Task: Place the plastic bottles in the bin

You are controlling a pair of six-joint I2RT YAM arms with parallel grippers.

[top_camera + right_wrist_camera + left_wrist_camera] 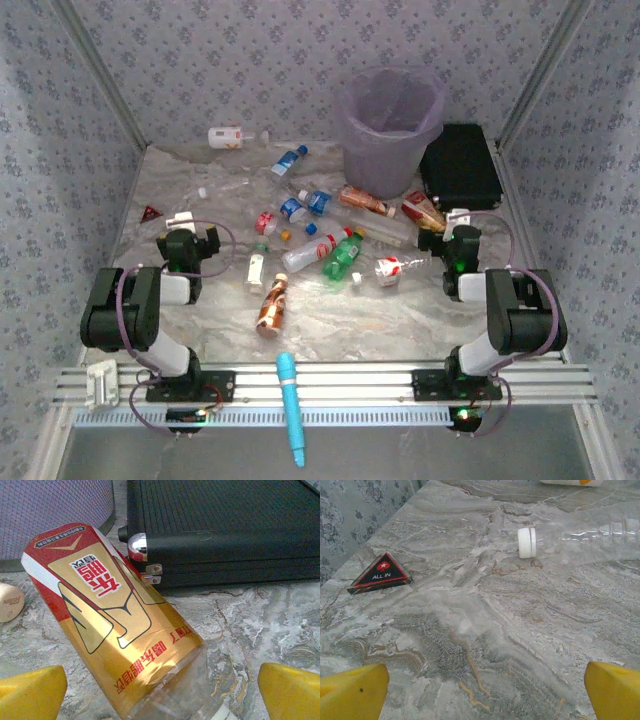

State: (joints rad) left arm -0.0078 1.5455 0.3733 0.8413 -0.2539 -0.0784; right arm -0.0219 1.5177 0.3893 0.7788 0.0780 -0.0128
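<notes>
**Blue pen tool at the near rail, bottles spread on the table behind it**

Nearest to the top camera, a light-blue pen-shaped tool [290, 408] lies across the metal rail [340, 382] between the two arm bases. Behind it is the marble-pattern table [400, 310], and the plastic bottles [310, 253] lie on their sides over its middle part. None of them is in the bin [385, 160], which stands upright at the far side, just beside a flat black box [460, 165].

A brown bottle [272, 305] is the closest one to the arms. A green bottle [343, 256] lies near the centre. A white bottle [232, 137] lies alone at the far wall, well apart from the others.

The left gripper [188, 232] is low over the left part of the table. In its wrist view the two yellow fingers [352, 692] stand wide apart and nothing is between them. Ahead of them lie a clear bottle [585, 535] with a white cap [526, 542] and a small black triangle card [382, 572] with the words "ALL IN".

The right gripper [455, 228] is near the black box. Its yellow fingers [30, 692] are also spread apart. A bottle with a red and gold label [115, 620] lies between them, not clamped. Whether a finger touches it, I cannot tell. Behind this bottle are the wall of the bin [50, 510] and the black box [225, 525].
</notes>
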